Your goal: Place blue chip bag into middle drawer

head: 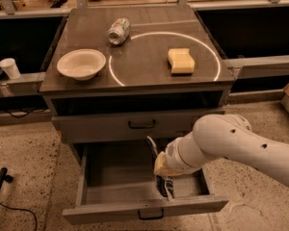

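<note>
The middle drawer (pixel 106 214) is pulled open below the closed upper drawer (pixel 96 127). My white arm reaches in from the right, and my gripper (pixel 160 170) is down inside the open drawer, near its right half. It is shut on the blue chip bag (pixel 164 185), which hangs edge-on and upright. The bag's lower end is at or just above the drawer floor, close to the front wall. The wrist hides most of the fingers.
On the cabinet top are a white bowl (pixel 81 64) at the left, a crushed silver can (pixel 118 31) at the back and a yellow sponge (pixel 180 60) at the right. A paper cup (pixel 9 67) stands on the left ledge. A black cable lies on the floor at the left.
</note>
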### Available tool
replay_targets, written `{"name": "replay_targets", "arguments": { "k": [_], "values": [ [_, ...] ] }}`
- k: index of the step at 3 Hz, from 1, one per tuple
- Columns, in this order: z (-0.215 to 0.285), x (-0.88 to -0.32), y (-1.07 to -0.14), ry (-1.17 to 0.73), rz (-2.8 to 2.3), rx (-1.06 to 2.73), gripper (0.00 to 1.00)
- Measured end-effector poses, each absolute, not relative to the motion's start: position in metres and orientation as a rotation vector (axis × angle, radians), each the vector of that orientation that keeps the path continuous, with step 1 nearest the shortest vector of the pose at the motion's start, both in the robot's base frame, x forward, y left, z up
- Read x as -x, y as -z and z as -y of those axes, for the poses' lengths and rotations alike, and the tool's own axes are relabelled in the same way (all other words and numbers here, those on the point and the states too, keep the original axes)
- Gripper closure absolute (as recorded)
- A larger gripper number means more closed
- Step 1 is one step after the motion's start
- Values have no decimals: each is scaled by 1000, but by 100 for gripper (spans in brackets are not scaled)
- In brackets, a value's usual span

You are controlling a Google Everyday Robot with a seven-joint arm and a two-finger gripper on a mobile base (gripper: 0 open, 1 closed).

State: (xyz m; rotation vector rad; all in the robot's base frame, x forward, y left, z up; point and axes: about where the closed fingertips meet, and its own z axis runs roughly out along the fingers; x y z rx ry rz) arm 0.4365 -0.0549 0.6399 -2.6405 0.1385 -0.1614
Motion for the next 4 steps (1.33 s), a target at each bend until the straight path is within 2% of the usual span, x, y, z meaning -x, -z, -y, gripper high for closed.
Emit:
{"name": "replay_targets", "arguments": {
  "k": [4],
  "values": [
    [17,-469,-560,78,-310,2540,100]
  ]
}}
